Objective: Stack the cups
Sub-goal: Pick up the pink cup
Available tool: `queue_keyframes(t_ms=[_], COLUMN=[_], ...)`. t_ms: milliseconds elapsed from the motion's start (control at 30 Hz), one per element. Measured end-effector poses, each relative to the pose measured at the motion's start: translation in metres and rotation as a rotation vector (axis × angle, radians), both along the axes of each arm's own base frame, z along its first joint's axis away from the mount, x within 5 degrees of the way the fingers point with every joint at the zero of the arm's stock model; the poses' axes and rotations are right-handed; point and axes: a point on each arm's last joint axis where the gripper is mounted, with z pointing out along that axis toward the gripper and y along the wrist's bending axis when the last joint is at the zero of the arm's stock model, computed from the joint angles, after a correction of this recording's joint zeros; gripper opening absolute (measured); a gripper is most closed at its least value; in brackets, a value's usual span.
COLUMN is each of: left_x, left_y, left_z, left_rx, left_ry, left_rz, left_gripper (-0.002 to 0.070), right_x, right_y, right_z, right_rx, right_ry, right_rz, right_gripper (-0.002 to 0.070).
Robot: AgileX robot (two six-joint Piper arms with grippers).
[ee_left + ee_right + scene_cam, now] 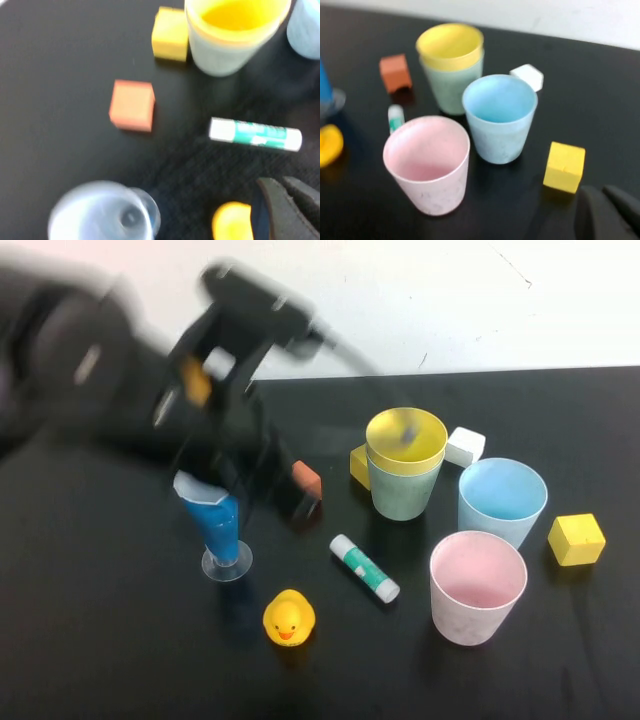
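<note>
The yellow cup (405,440) sits nested inside the green cup (402,492) at the table's middle. The light blue cup (502,500) stands upright to their right. The pink cup (477,586) stands upright in front of it. My left gripper (245,475) is blurred, hovering left of the cups above the tall blue conical cup (218,525). In the left wrist view its fingers (280,205) are together and empty, over the duck (232,222). My right gripper (610,212) is out of the high view, shut and empty, near a yellow cube (564,166) and the light blue cup (500,117).
An orange block (306,480), a small yellow block (360,465), a white block (465,446), a yellow cube (576,539), a glue stick (364,567) and a rubber duck (289,618) lie around the cups on the black table (90,620).
</note>
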Motion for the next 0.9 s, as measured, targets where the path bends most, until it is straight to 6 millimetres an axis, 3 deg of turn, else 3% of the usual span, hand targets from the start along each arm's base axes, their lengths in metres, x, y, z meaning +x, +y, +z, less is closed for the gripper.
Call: queue_keyframes(t_ms=[233,333,500,733,900], left_x=[-0.068,-0.090,-0.120,-0.147,-0.156], left_y=[0.044,0.058,0.076,0.093,0.099], left_z=[-0.043,-0.059,-0.068,-0.075,-0.074], left_rx=[-0.161,-0.200,-0.271,-0.318,-0.343], left_ry=[-0.070,-0.081,-0.120,-0.179,-0.210], left_rz=[0.122,0.158,0.175,0.171,0.169], left_gripper=[0.0001,0.0001,0.0001,0.0001,0.0001], right_x=[0.057,0.078,0.097,0.127,0.150], right_y=[0.004,0.009,0.036,0.082,0.102], right_z=[0.046,0.053,0.061,0.051,0.037], right_rx=[-0.199,-0.234,-0.320,-0.542,-0.642], right_ry=[0.188,0.281,0.364,0.497,0.579], right_rz=[0.221,0.325,0.555,0.615,0.572], right_gripper=[-0.0001,-0.0001,-0.0001,-0.0001,-0.0001])
